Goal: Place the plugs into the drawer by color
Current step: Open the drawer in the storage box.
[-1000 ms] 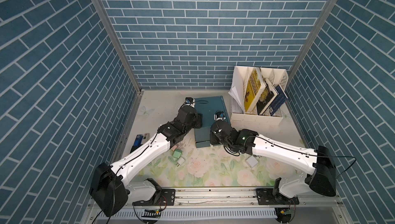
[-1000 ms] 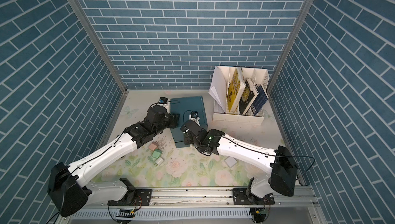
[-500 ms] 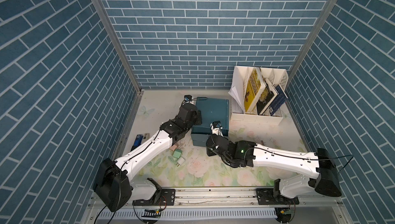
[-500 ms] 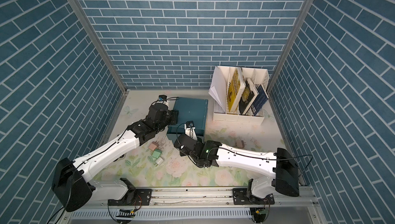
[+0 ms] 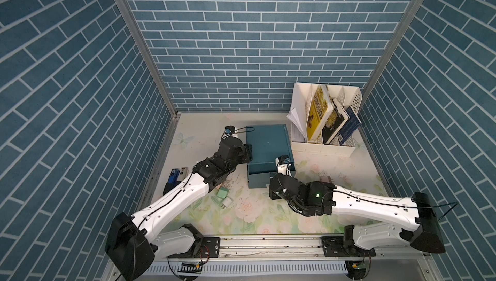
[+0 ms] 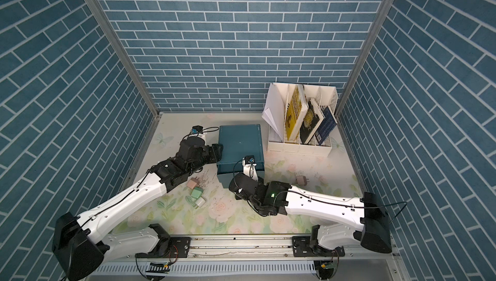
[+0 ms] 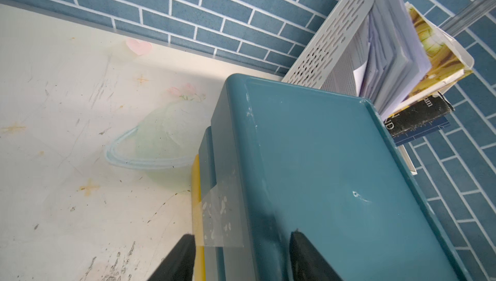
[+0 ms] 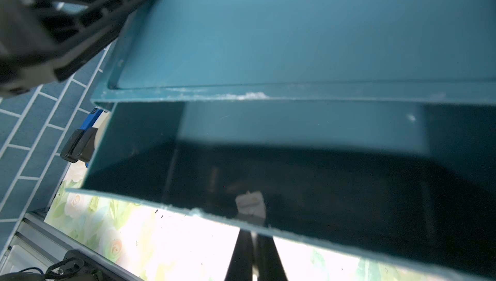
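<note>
Clearly a robot test booth dressed as a home corner: blue brick-print panels [image 5: 257, 38] on three sides held by metal posts [image 5: 139, 43], flower-print mat [image 5: 241, 212] as floor, arms bolted on aluminium rail [image 5: 268, 244].

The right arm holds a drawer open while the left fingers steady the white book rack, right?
No: the left fingers straddle the teal cabinet, not the rack, as the left wrist view shows. The right fingers do hold the open drawer by its tab.
</note>
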Available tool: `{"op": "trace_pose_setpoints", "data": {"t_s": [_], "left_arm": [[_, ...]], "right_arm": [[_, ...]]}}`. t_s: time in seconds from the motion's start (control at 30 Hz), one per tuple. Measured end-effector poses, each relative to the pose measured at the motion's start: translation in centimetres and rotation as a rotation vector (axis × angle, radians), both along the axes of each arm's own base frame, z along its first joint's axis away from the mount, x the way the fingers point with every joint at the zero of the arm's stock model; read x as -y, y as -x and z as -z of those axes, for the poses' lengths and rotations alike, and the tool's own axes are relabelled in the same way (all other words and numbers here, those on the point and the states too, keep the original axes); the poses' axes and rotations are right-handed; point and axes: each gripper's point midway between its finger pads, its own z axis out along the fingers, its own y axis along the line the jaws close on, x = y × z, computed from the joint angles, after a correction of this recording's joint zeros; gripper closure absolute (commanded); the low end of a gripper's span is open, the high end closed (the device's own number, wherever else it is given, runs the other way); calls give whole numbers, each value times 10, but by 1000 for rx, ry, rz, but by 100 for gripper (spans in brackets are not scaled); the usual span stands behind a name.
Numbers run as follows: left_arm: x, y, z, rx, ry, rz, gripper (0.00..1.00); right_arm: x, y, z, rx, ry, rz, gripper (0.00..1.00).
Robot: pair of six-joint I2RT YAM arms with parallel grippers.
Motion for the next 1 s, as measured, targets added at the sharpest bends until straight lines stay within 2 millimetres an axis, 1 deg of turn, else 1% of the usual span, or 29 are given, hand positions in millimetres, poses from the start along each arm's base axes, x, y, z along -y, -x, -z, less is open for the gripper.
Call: {"op": "trace_pose_setpoints", "data": {"t_s": [0.13, 0.23, 0.33, 0.5, 0.63, 0.73, 0.8, 0.87, 1.0], "left_arm": [[4, 9, -14, 16, 51, 31, 37], [8, 12, -16, 11, 69, 50, 38], [11, 14, -10, -6, 73, 64, 40], [16, 18, 10, -61, 58, 87, 41], [16, 17, 12, -64, 57, 81, 43], [15, 16, 13, -64, 56, 73, 45], [15, 13, 14, -61, 56, 62, 45], [15, 11, 14, -56, 59, 50, 46], [14, 6, 13, -47, 56, 30, 46]], "right_arm": [[7, -18, 0, 0, -8, 33, 100], [10, -28, -1, 3, -7, 44, 100], [10, -32, 0, 8, -2, 39, 100], [6, -37, 0, 23, 11, 28, 100], [3, -37, 1, 30, 14, 16, 100], [1, -33, 0, 36, 21, 3, 100], [0, -26, 0, 45, 41, -8, 100], [-2, -14, 1, 52, 57, -28, 100], [-11, 21, 0, 42, 60, -98, 100]]}}
